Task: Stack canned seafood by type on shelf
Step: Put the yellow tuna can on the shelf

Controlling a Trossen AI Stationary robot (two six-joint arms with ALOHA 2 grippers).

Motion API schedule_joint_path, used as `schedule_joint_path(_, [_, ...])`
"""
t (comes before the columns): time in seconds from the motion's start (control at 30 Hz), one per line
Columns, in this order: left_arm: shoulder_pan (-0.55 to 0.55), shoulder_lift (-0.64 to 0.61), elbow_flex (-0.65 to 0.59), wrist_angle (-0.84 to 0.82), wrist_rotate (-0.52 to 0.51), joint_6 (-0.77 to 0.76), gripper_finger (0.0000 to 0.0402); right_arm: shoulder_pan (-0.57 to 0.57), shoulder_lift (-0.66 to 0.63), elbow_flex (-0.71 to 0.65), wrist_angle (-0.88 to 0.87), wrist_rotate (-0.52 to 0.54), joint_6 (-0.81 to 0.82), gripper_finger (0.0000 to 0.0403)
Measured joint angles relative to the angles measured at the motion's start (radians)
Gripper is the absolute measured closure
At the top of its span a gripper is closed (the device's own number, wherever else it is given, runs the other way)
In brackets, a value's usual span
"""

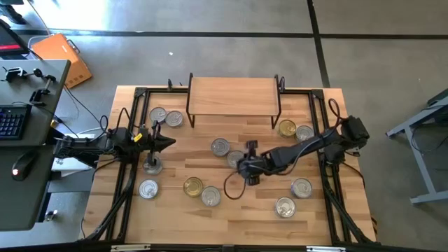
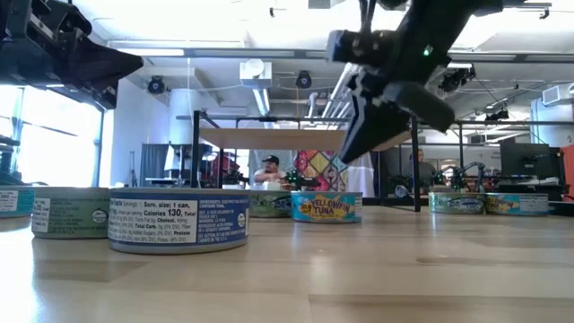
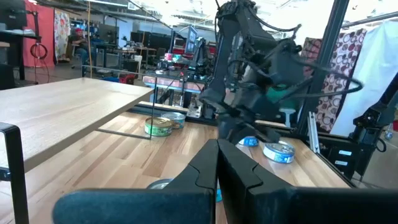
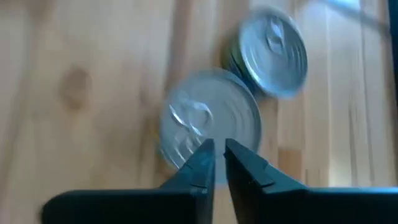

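Right claw (image 1: 246,166) hangs over mid-surface, tips pointing down at two silver-lidded tins (image 4: 211,121) that sit touching each other. Its fingers stand a narrow slit apart, gripping nothing. Judgement: it is lined up above the nearer tin for a pick, and the gap must widen before it can straddle the rim.

Left claw (image 1: 166,143) waits at the left side of the surface, pinched fully together and empty, above a tin (image 1: 153,165) near its tip. It sits clear of the right arm's working area, likely parked.

Shelf (image 1: 233,96) stands at the far edge of the surface, wood top bare: no tin on it yet. Stacking appears not to have begun.

Tins lie scattered singly or in loose pairs, lids up, unsorted by type.

Count from the high view, twelve tins in all:
- far left pair (image 1: 166,117): two silver
- centre pair: two silver
- left near group: one silver under the left claw, one silver (image 1: 148,189), one gold (image 1: 193,186), one silver (image 1: 211,196)
- right far pair: one gold (image 1: 286,128), one silver (image 1: 304,132)
- right near: two silver (image 1: 301,187)

Ten silver, two gold.
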Motion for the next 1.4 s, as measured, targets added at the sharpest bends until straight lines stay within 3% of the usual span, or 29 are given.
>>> schedule_joint_path(0.13, [0.000, 0.000, 0.000, -0.005, 0.011, -0.015, 0.0401, -0.047, -0.002, 0.000, -0.040, -0.136, 0.107, 0.0285])
schedule_joint_path(0.27, [0.000, 0.014, 0.000, -0.017, 0.057, -0.017, 0.0402, -0.072, -0.002, 0.000, -0.043, -0.279, 0.045, 0.0200])
schedule_joint_path(0.37, [-0.007, 0.053, 0.000, -0.019, 0.057, -0.004, 0.0401, -0.073, 0.000, -0.004, -0.029, -0.261, -0.011, 0.0159])
schedule_joint_path(0.47, [-0.029, 0.118, 0.000, 0.028, 0.052, 0.018, 0.0401, -0.068, 0.002, -0.069, 0.137, -0.247, -0.043, 0.0151])
schedule_joint_path(0.7, [-0.080, 0.316, 0.000, 0.224, 0.016, 0.148, 0.0401, -0.043, 0.008, -0.264, 0.443, -0.157, -0.097, 0.0205])
schedule_joint_path(0.93, [-0.119, 0.477, 0.000, 0.400, 0.051, 0.276, 0.0401, -0.043, 0.050, -0.407, 0.699, -0.116, -0.101, 0.0322])
schedule_joint_path(1.07, [-0.126, 0.546, 0.000, 0.484, 0.051, 0.406, 0.0401, -0.044, 0.059, -0.435, 0.772, -0.098, -0.025, 0.0388])
schedule_joint_path(1.27, [-0.126, 0.648, 0.045, 0.510, 0.024, 0.611, 0.0390, -0.049, 0.050, -0.405, 0.809, -0.127, -0.006, 0.0389])
schedule_joint_path(1.4, [-0.126, 0.729, 0.104, 0.512, 0.011, 0.708, 0.0368, -0.072, 0.028, -0.318, 0.644, -0.162, 0.034, 0.0400])
